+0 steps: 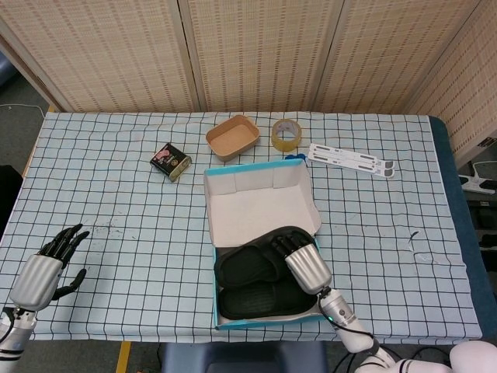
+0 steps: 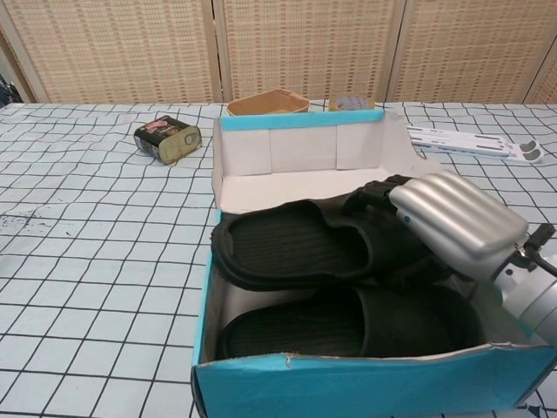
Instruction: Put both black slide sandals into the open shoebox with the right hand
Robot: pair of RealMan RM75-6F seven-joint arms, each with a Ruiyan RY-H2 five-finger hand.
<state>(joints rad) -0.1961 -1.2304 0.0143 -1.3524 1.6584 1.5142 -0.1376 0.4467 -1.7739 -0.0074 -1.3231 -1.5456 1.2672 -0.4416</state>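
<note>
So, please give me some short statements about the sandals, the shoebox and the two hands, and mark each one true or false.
1. Both black slide sandals lie inside the open shoebox. True.
2. The right hand grips the upper sandal at its strap end. True.
3. The left hand holds the small tin can. False: it holds nothing, its fingers are apart, and the tin can lies far from it on the table.
4. The roll of tape is inside the shoebox. False: the tape roll stands on the table behind the box, beside the brown paper bowl.
5. The shoebox has turquoise outer walls. True.
</note>
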